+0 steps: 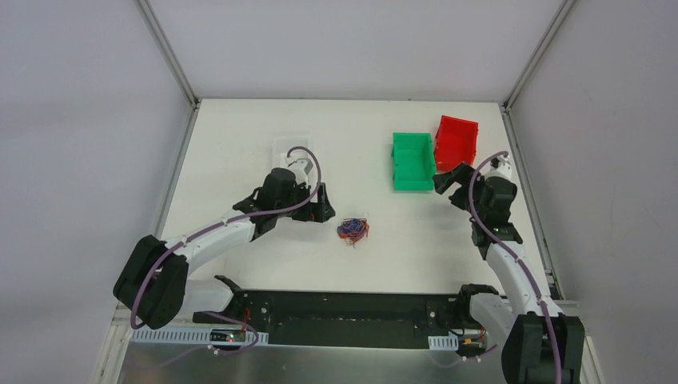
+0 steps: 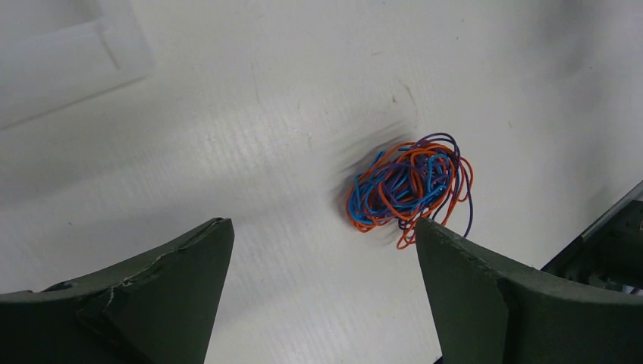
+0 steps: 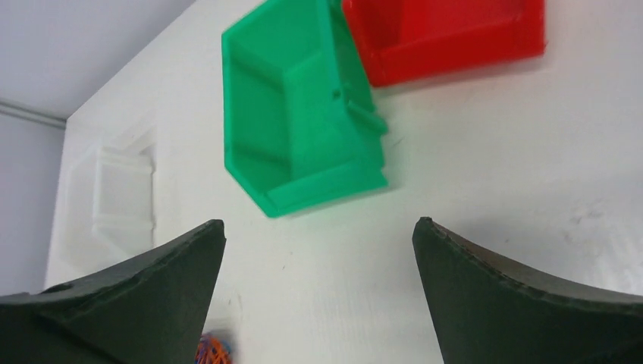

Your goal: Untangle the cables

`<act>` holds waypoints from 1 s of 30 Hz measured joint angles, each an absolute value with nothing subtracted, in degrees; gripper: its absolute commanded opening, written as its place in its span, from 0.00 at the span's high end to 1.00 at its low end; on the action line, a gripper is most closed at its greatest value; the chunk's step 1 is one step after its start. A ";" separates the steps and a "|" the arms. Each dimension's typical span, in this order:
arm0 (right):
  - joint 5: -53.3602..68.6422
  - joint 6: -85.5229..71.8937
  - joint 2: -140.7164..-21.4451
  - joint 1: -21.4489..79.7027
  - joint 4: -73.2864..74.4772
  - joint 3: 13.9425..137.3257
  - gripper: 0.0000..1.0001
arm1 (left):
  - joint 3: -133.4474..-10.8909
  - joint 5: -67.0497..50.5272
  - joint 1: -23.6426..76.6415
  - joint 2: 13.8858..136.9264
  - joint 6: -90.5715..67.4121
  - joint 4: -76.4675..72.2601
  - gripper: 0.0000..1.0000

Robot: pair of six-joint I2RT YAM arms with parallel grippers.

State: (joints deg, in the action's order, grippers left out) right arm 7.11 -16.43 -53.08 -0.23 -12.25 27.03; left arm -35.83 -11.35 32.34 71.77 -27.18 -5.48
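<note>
Top external view, left to right: a white tray (image 1: pixel 289 149) lies on the desk (image 1: pixel 400 264), just behind the left claw (image 1: pixel 318 210). The cables (image 1: pixel 352 230) sit near the middle of the desk, just to the right of that claw. Further right stand a green bin (image 1: pixel 413 162) and a red bin (image 1: pixel 456 142), side by side and close together. The right claw (image 1: pixel 449 188) hangs beside the green bin, well apart from the cables.

Left claw: in the left wrist view its jaws are spread wide and hold nothing. The cables (image 2: pixel 409 189) lie beyond the right-hand fingertip, not between the jaws.

Right claw (image 3: pixel 318 224): its jaws are spread wide and hold nothing. It faces the green bin (image 3: pixel 303 136) and the red bin (image 3: pixel 447 34).

Handling, as a judgement:
- The cables form one compact ball of orange-red, blue and dark purple strands.
- Each strand is far thinner than a finger, so the ball is probably very light, soft and springy.
- A pull on one strand is likely to drag the whole ball across the smooth desk.
- Take hold at an outer loop, such as the orange one at the lower edge, rather than at the dense core.
- Pin or grip the opposite side with the second claw.

Markings: no brand, label or writing can be read in any view.
</note>
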 measured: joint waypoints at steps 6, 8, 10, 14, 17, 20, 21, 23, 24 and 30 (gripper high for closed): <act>17.80 -23.81 -52.90 0.12 -7.86 25.08 0.11 | -37.58 -14.11 33.47 74.43 -24.97 -6.42 0.11; 21.52 -25.08 -53.56 1.45 -7.86 24.91 0.15 | -38.04 -15.03 33.85 76.23 -24.64 -6.57 0.12; 23.94 -25.47 -54.57 4.12 -7.88 24.88 0.18 | -38.74 -16.38 34.22 78.78 -24.40 -6.61 0.14; 25.39 -25.36 -58.17 13.06 -8.03 24.88 0.33 | -40.42 -18.83 35.35 83.57 -24.03 -6.61 0.18; 25.58 -25.96 -61.98 19.16 -9.72 24.60 0.40 | -41.28 -20.03 36.27 86.13 -23.57 -6.63 0.22; 25.34 -27.16 -65.49 23.55 -12.91 23.59 0.50 | -41.89 -21.02 36.80 87.61 -23.35 -6.63 0.26; 25.19 -27.57 -66.46 24.49 -13.69 23.35 0.50 | -42.09 -21.15 36.80 88.01 -23.35 -6.70 0.27; 24.77 -28.49 -69.14 26.81 -15.77 23.11 0.60 | -42.24 -21.45 36.80 88.49 -23.35 -6.79 0.28; 24.60 -28.69 -70.61 27.88 -16.82 23.11 0.62 | -42.28 -21.69 36.80 88.68 -23.40 -6.87 0.29; 24.14 -30.04 -79.35 33.04 -19.92 24.80 0.62 | -42.28 -22.02 36.82 88.92 -24.18 -8.34 0.37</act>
State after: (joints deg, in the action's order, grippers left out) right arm 24.14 -30.04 -79.35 33.04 -19.92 24.80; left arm -42.28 -22.02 36.82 88.92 -24.18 -8.34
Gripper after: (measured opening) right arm 0.381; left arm 0.668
